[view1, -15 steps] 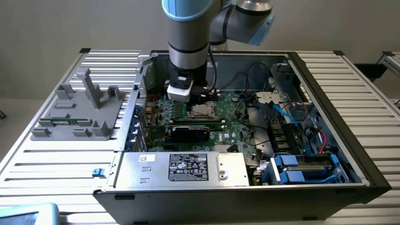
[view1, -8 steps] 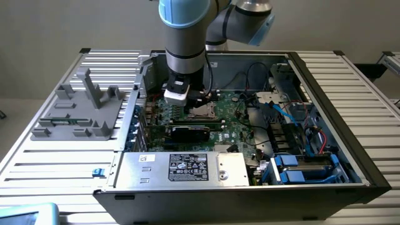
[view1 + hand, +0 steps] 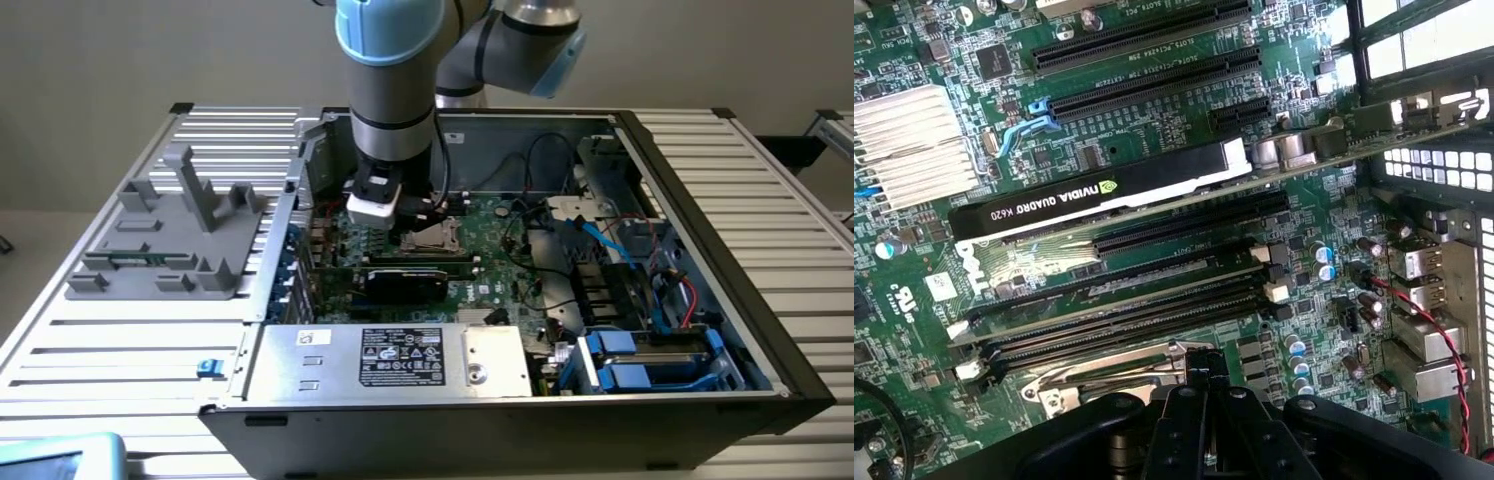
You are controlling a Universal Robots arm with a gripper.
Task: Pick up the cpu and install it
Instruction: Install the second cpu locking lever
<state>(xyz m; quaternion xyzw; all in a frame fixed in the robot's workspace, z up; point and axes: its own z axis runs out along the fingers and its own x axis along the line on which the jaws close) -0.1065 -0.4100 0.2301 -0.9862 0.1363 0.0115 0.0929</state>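
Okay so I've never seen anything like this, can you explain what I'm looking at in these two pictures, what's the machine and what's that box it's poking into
The machine is a robot arm reaching down into an open desktop computer case that lies on a slatted metal table. The exterior view is taken from a camera off the arm. The wrist view comes from a camera on the arm's wrist, looking down at the green motherboard.

Inside you can see a black Nvidia graphics card, long black memory slots and the metal-framed processor socket. A grey plastic holder sits beside the case.

The gripper hangs right over the socket with its jaws shut. It is not holding the cpu.
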